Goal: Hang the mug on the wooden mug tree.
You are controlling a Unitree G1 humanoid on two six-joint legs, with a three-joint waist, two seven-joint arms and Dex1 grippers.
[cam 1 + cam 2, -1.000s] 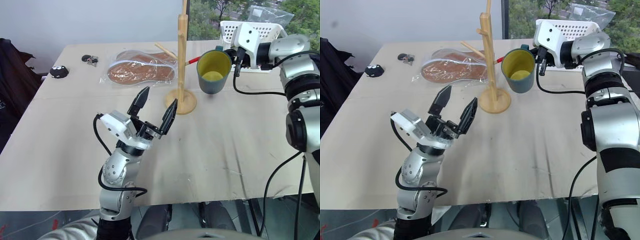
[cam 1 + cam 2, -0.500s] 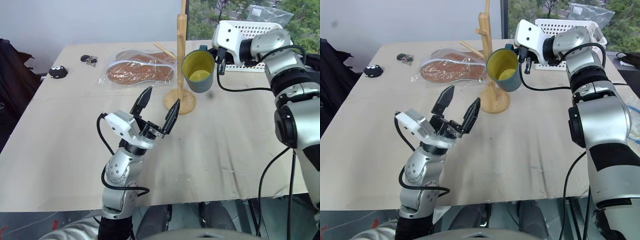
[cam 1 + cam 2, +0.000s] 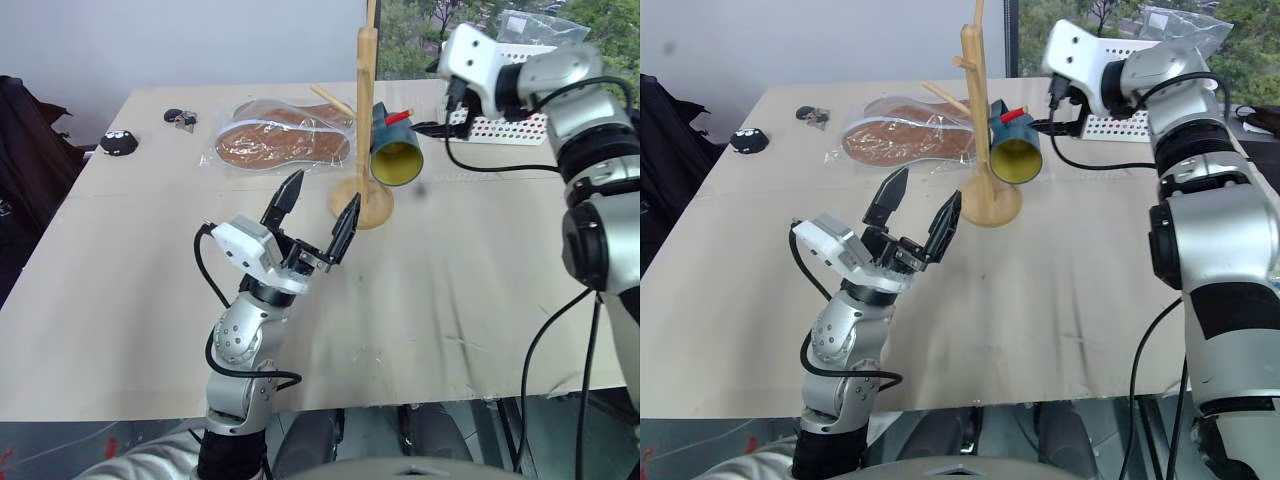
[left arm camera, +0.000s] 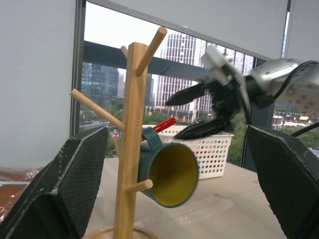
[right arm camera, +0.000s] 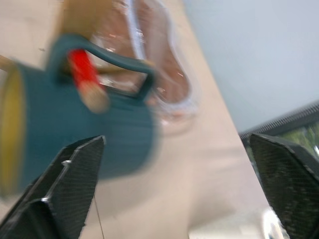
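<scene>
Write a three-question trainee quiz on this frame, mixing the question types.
1. True or false: the right claw is shut on the mug.
2. What runs through the mug's handle? A) a red-tipped peg B) a claw finger C) nothing
3. What lies on the table behind the mug tree, wrapped in clear plastic?

Key: 1. False; its jaws stand open, clear of the mug. 2. A; the peg passes through the loop. 3. A brown shoe sole.

Bagged shoe insole (image 3: 283, 143), keys (image 3: 180, 119), small black object (image 3: 117, 143), white perforated basket (image 3: 510, 125) on table (image 3: 450, 280).
</scene>
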